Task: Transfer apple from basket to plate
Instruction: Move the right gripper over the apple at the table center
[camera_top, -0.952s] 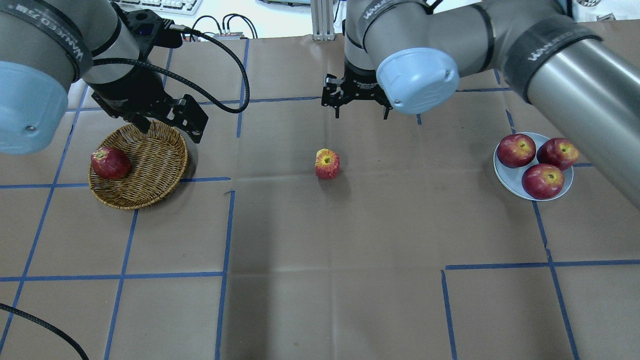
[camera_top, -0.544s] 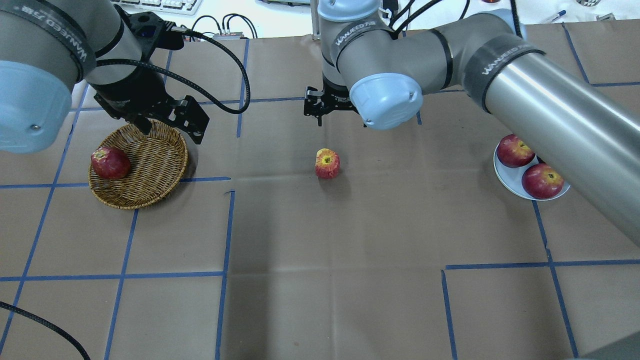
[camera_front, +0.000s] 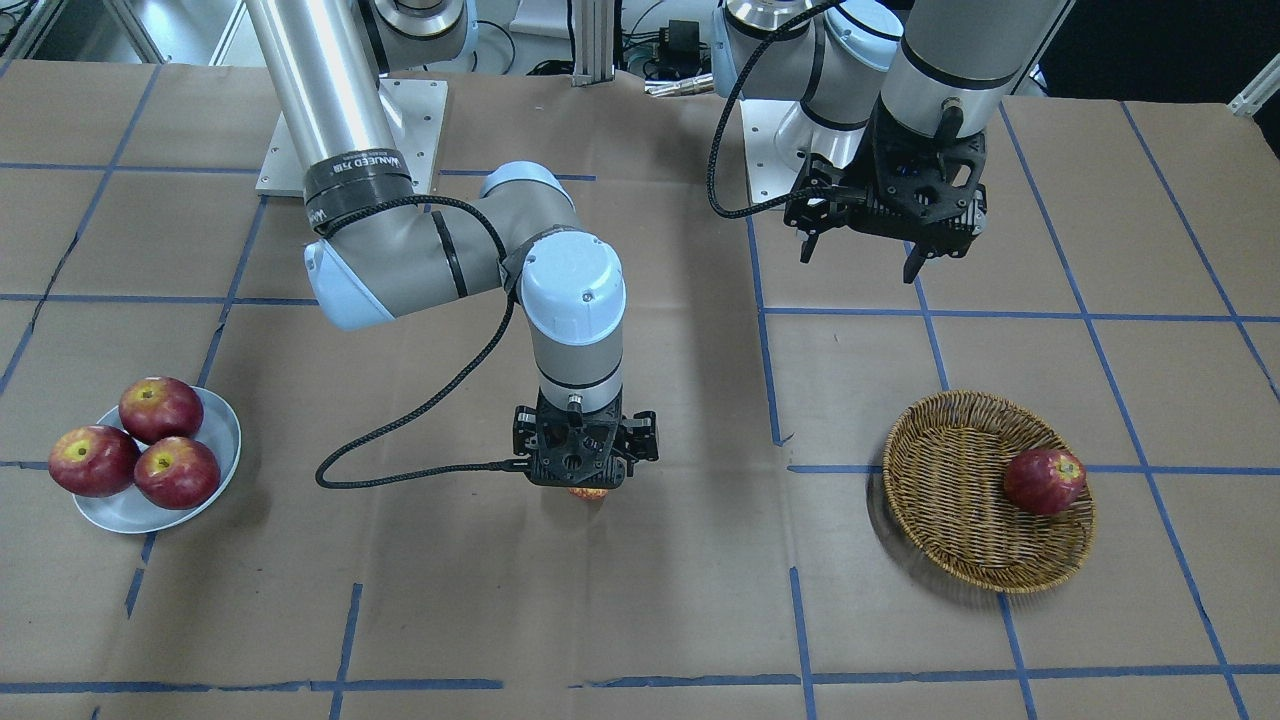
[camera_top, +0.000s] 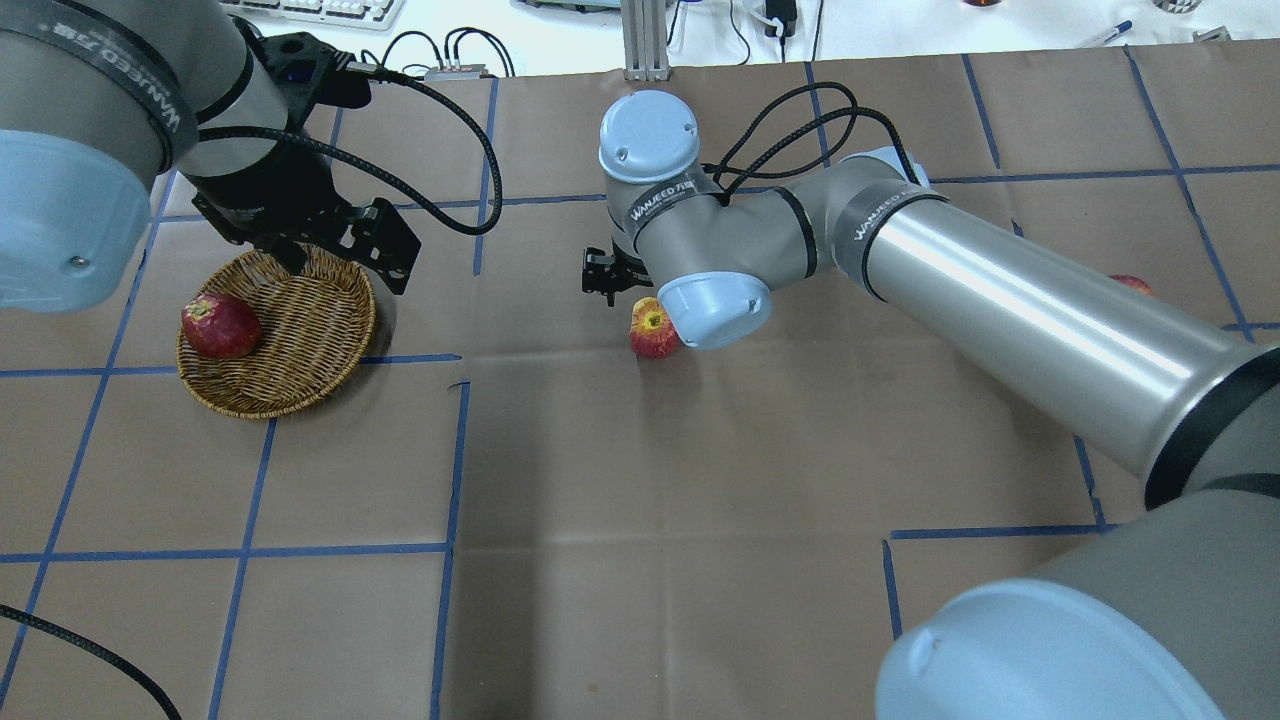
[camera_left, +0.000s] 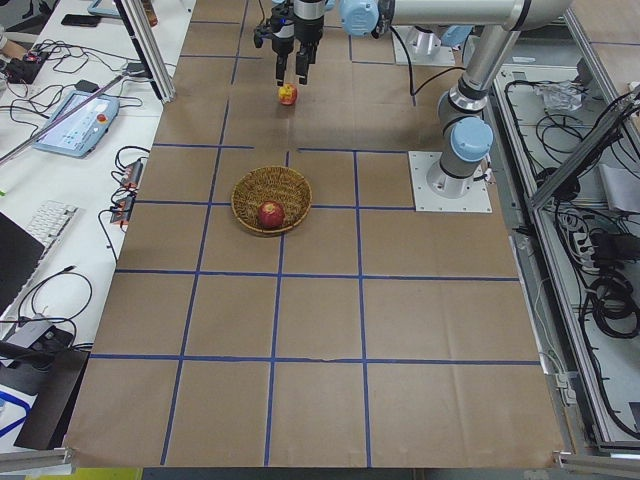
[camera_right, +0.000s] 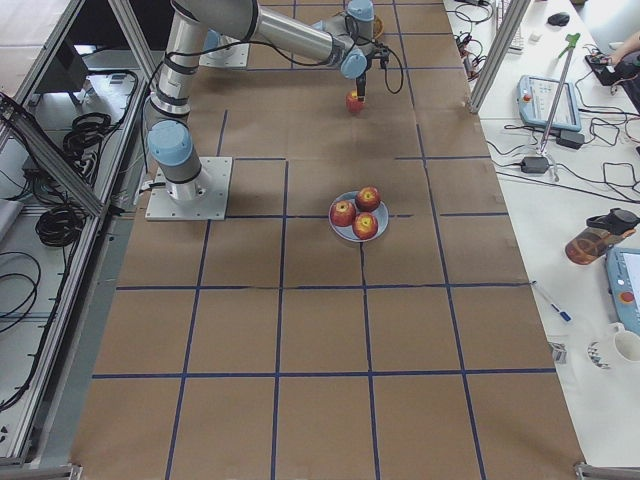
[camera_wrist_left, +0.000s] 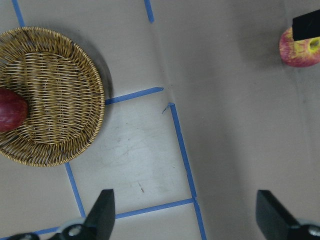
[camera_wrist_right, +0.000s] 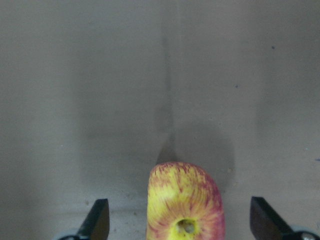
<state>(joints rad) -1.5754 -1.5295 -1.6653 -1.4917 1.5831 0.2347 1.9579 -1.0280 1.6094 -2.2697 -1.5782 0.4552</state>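
Observation:
The apple, light red with yellow streaks, stands on the brown table paper at the middle, outside the basket and far from the plate. My right gripper is open and low over the apple, a finger on each side, not touching it. In the front-facing view the gripper hides nearly all of the apple. My left gripper is open and empty, raised behind the basket's far rim. The right arm hides the plate in the overhead view.
A dark red apple lies in the basket at its left side. Three dark red apples fill the plate. Blue tape lines cross the paper. The right arm's long forearm spans the table's right half.
My right arm has swung left and forward and come down, so its open gripper now stands over the apple. The arm now covers the plate in the overhead view. The left arm has barely moved.

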